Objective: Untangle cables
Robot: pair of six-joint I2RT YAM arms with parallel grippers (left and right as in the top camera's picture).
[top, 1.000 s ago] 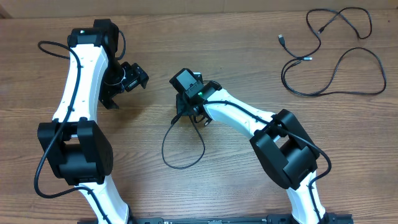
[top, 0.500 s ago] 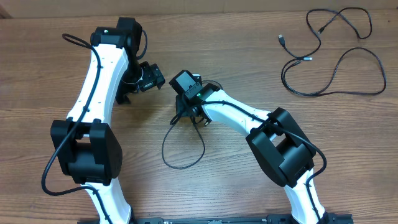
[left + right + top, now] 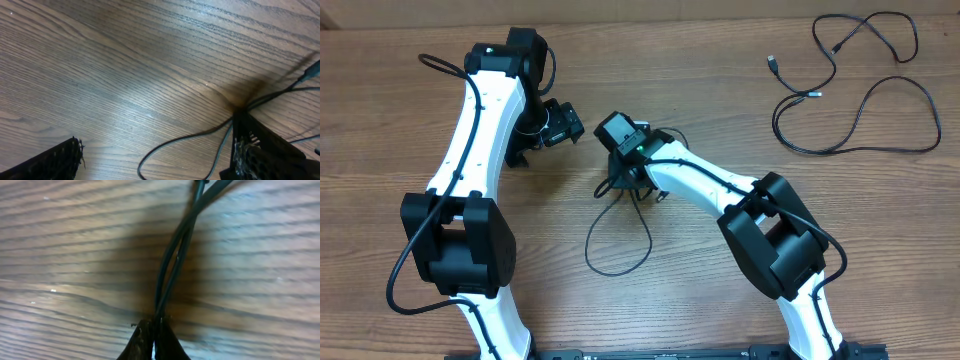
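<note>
- The right gripper has its fingers pinched closed on two strands of the looped cable, low against the wooden table.
- The left gripper has its fingers spread wide and holds nothing. Strands of the looped cable lie well below and to the right of its fingers.
- From the right gripper, the loop trails toward the near side, around the table's middle.
- The other cables lie loose at the far right, well apart from both arms.
</note>
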